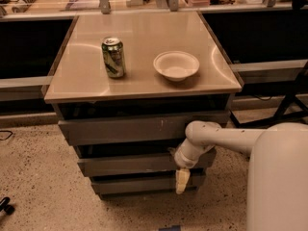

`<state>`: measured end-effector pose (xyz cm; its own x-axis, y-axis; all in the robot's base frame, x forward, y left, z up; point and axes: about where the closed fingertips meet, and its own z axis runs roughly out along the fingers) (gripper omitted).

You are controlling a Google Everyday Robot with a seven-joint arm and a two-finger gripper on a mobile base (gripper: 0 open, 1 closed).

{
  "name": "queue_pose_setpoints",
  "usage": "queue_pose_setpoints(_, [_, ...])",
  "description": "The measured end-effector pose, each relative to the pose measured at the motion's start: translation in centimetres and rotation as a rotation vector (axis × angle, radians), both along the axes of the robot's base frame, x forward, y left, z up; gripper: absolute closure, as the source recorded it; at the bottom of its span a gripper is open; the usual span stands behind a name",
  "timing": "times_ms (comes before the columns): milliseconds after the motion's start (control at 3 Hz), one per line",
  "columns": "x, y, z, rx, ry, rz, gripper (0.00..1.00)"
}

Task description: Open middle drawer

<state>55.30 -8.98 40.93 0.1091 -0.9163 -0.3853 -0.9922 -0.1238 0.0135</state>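
Note:
The cabinet has three dark-grey drawer fronts stacked under a tan top. The middle drawer [130, 163] is the plain flat front between the wide scratched top front [139, 127] and the narrow bottom front [139, 184]. It stands slightly forward of the bottom front. My gripper [180, 173] is at the right end of the middle drawer front, pointing down against it and reaching over its lower edge. My white arm [216, 137] comes in from the right.
A green drink can [113, 57] and a white bowl [176, 65] stand on the cabinet top [77, 81]. Dark shelving and a metal rail run behind. Speckled floor lies to the left, with a black object [6, 207] at its left edge.

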Motion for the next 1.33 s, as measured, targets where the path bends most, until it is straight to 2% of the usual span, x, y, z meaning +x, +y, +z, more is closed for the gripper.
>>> queue_pose_setpoints(667, [-5.1, -0.2, 1.2, -0.039, 0.142, 0.041, 0.00])
queue_pose_setpoints(1333, [-10.1, -1.3, 2.3, -0.067, 0.276, 0.043, 0.00])
